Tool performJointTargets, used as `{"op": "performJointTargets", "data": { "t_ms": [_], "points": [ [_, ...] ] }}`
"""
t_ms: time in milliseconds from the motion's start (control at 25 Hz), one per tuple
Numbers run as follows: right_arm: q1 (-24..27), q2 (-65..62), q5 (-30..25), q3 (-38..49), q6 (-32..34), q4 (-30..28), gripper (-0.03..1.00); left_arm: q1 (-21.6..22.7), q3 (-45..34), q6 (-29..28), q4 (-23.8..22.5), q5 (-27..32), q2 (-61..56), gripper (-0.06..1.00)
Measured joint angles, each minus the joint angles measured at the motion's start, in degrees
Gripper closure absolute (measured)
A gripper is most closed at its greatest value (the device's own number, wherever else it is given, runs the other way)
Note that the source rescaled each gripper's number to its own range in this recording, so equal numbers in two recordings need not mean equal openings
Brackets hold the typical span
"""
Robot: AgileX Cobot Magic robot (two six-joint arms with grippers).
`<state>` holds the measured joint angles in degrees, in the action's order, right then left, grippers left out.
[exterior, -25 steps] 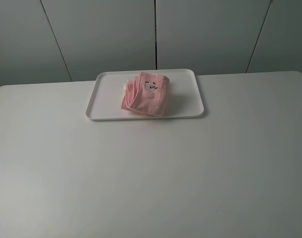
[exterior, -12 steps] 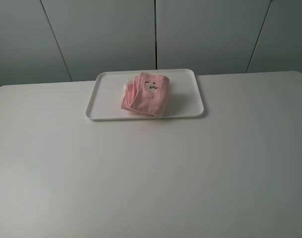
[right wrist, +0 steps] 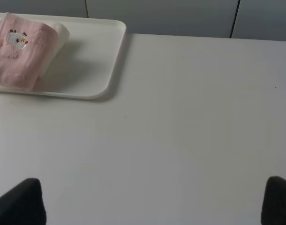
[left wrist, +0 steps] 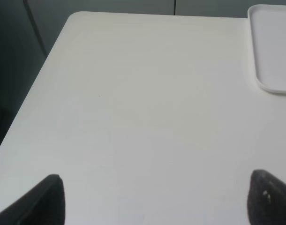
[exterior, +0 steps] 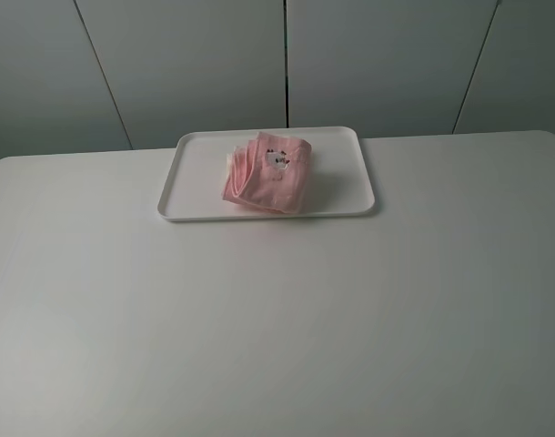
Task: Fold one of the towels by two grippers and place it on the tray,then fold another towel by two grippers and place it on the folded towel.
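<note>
Exterior high view, tray: flat white rectangular plastic tray (exterior: 346, 196) with rounded corners and a low rim, at the far middle of the white table (exterior: 277, 309).
Exterior high view, pink towel: pale pink terry towel (exterior: 270, 173), folded, cartoon face up, lying inside the tray near its centre.
Exterior high view, cream towel: cream off-white terry towel (exterior: 230, 162) shows only as a thin edge under the pink one's left side.
Exterior high view, arms: neither one shows.
Left wrist view, left gripper (left wrist: 157, 199): two black fingertips (left wrist: 49, 199) spread wide over bare table, holding nothing; one tray corner is well apart from them.
Right wrist view, right gripper (right wrist: 152, 201): black fingertips (right wrist: 21, 201) stand wide apart, empty, above the table.
Right wrist view, towels: pink towel on top of the cream one, both in the tray, well away from the gripper.
</note>
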<state>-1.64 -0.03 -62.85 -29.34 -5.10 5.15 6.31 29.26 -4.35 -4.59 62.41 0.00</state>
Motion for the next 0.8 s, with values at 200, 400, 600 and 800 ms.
{"op": "performJointTargets", "data": {
  "t_ms": [200, 400, 600, 800],
  "points": [
    [0.0, 0.0, 0.0, 0.0, 0.11, 0.0, -0.03, 0.0, 0.0, 0.0, 0.0, 0.0, 0.0, -0.06],
    [0.0, 0.0, 0.0, 0.0, 0.11, 0.0, -0.03, 0.0, 0.0, 0.0, 0.0, 0.0, 0.0, -0.06],
    [0.0, 0.0, 0.0, 0.0, 0.11, 0.0, -0.03, 0.0, 0.0, 0.0, 0.0, 0.0, 0.0, -0.06],
    [0.0, 0.0, 0.0, 0.0, 0.11, 0.0, -0.03, 0.0, 0.0, 0.0, 0.0, 0.0, 0.0, -0.06]
  ]
}}
